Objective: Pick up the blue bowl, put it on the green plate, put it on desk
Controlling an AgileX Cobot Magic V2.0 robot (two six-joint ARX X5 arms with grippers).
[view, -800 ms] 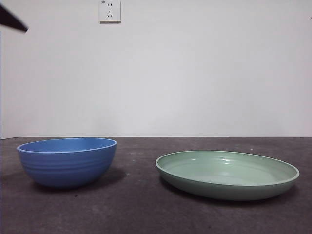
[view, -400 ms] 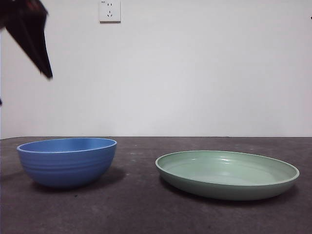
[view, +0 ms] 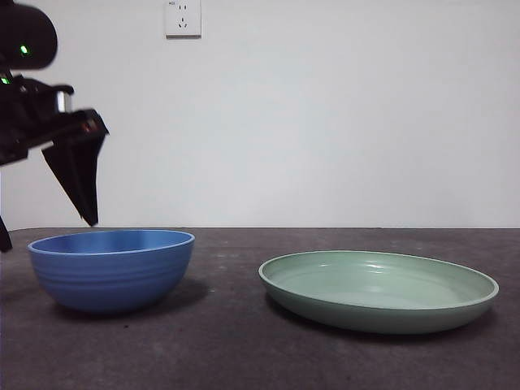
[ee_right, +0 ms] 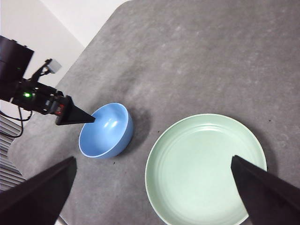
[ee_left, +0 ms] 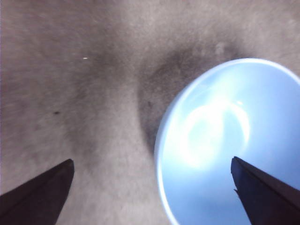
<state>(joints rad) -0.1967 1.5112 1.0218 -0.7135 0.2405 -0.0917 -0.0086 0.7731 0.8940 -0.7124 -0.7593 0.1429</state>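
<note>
Front view, far left: left gripper point(view: 45, 231) hangs over the left part of the blue bowl point(view: 112, 270), jaws spread wide, holding nothing; one jaw tip sits just above the bowl's rim, the other shows only at the frame's edge. Its wrist view puts one jaw over the bowl's hollow point(ee_left: 229, 140) and the other over bare bench point(ee_left: 70, 70), the near rim lying between them, no contact visible. Bowl stands upright on the bench point(view: 227, 349), empty, faint ridges round its outside. To its right, well apart, the green plate point(view: 378, 291) lies flat on the bench, also empty, wider and much shallower than the bowl. On the back wall, a white socket point(view: 183, 18); no readable writing on it or on either dish. Right gripper point(ee_right: 150, 197) is held high, looking down on both dishes: bowl point(ee_right: 105, 131) and plate point(ee_right: 206, 168) near each other but not touching, the left arm's black jaw reaching to the bowl's rim. Right jaws stand wide apart and empty, far above the plate.
</note>
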